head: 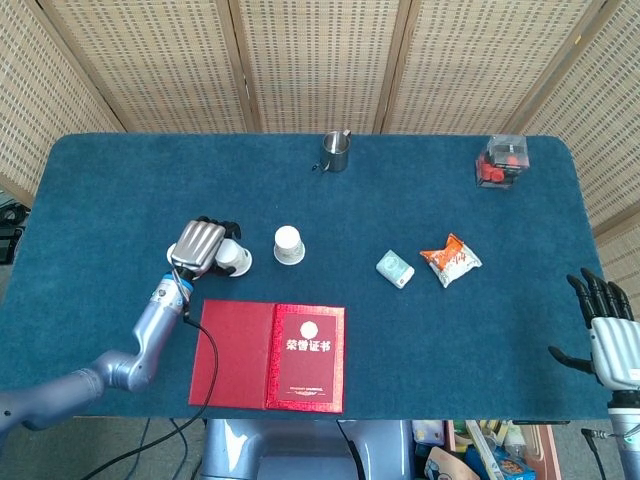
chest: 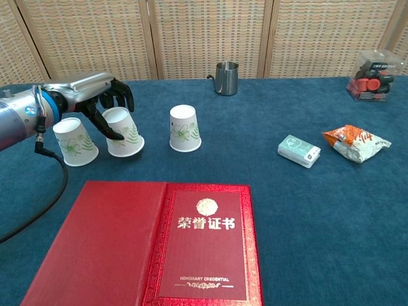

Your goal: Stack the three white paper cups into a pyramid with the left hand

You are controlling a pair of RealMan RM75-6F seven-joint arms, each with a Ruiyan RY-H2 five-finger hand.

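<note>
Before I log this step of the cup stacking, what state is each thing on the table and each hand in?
left hand: fingers curled around the middle cup
middle cup: upside down, tilted, gripped
left cup: upside down, free
right cup: upside down, standing apart
red certificate folder: lying open
metal pitcher: upright
right hand: open, fingers spread, holding nothing

The table (chest: 268,210) has a dark blue cloth, and the open booklet (chest: 159,245) on it is red with gold characters and a gold emblem. The three paper cups (chest: 183,129) are white with a green leaf print. The left hand (chest: 95,95) is silver with black fingers (chest: 121,95), the packet (chest: 354,142) at three o'clock is orange and white, and the jug (chest: 225,78) at twelve is grey metal.
</note>
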